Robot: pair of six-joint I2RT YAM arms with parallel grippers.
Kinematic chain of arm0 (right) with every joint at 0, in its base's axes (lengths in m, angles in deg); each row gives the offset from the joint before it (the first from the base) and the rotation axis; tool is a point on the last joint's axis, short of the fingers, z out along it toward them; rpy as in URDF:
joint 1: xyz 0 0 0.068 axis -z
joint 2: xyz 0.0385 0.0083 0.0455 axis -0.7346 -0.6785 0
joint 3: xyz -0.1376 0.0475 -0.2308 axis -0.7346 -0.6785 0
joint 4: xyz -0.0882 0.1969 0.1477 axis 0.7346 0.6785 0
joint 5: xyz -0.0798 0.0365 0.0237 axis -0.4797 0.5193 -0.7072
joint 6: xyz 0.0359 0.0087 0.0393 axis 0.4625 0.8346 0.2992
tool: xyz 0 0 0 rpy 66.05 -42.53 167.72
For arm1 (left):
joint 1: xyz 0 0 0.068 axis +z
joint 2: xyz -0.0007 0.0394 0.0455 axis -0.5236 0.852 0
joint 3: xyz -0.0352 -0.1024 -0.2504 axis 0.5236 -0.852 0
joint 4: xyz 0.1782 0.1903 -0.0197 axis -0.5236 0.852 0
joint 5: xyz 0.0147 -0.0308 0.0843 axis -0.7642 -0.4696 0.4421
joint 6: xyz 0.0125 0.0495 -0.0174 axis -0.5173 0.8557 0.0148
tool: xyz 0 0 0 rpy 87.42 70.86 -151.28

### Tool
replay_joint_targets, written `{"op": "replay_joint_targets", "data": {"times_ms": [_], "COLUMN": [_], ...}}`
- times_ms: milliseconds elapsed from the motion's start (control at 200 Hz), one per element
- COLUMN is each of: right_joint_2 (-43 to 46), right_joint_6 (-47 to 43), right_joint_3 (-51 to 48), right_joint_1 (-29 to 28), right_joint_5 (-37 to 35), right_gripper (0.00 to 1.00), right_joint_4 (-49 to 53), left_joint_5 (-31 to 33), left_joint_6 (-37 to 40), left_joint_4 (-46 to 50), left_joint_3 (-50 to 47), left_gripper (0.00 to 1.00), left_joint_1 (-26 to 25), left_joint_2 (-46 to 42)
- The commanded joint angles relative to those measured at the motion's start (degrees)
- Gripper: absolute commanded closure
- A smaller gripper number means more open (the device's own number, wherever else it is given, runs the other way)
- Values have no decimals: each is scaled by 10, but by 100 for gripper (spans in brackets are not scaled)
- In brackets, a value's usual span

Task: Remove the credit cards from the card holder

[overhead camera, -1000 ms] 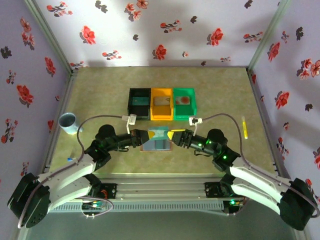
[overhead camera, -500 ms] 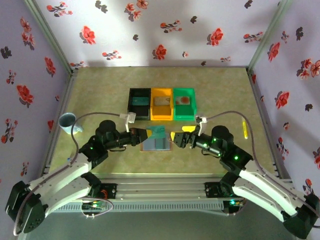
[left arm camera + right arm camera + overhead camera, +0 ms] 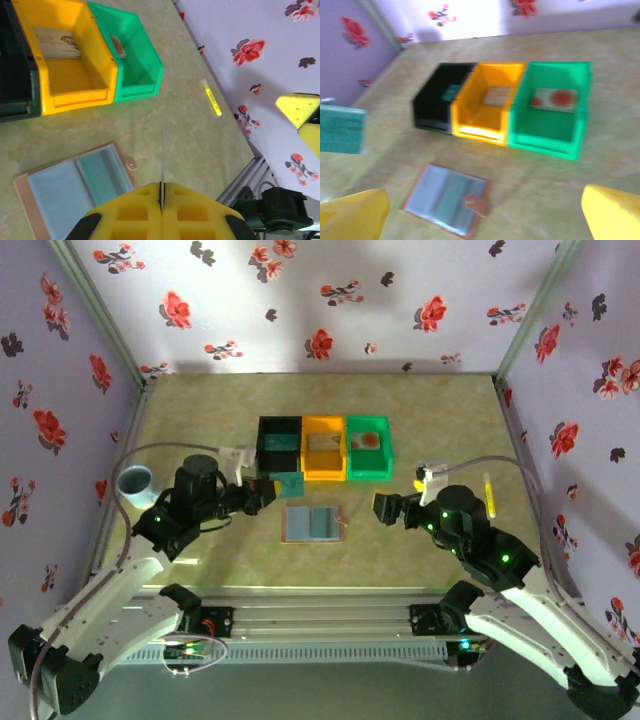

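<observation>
While the olive-green tabletop (image 3: pixel 440 420) carries a row of three plastic bins, black (image 3: pixel 432 120), orange (image 3: pixel 479 132) and green (image 3: pixel 545 145), touching side by side, the brownish-pink folding card holder (image 3: pixel 313 522) lies open and flat just in front of them. Its blue-grey sleeves face up, clasp tab on its right edge. The left gripper (image 3: pixel 161 189) has its yellow fingers pressed together on a thin teal-green credit card (image 3: pixel 290 483), held off the table just behind the holder's left end, near the black bin's front. The right gripper (image 3: pixel 384 508) hangs right of the holder, fingers spread wide, nothing between them. A pale card with orange-red spots (image 3: pixel 554 98) lies in the green bin, and a tan card (image 3: pixel 496 95) in the orange one. A light-blue cup (image 3: pixel 135 483) stands far left. A yellow marker (image 3: pixel 489 495) lies far right.
</observation>
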Motion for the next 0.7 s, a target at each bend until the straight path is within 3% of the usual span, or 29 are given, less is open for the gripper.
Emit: {"op": "replay_joint_targets", "data": {"times_ms": [0,190,695], "right_joint_2": [6,19,80], "right_joint_6": [-49,-53,-42], "right_joint_3": [24,10,-6], "right_joint_1": [3,3,3], "right_joint_5": [-114,-157,-192], "right_gripper": [1,1,1], "right_joint_4": [67,84,133], "left_joint_5": [6,21,44], "left_joint_6": [58,87,123], "left_joint_4": [75,103,99], "left_joint_3": [47,93,158], "left_gripper": [100,100,100], "left_joint_1": [17,45,103], "left_joint_2": [21,53,135]}}
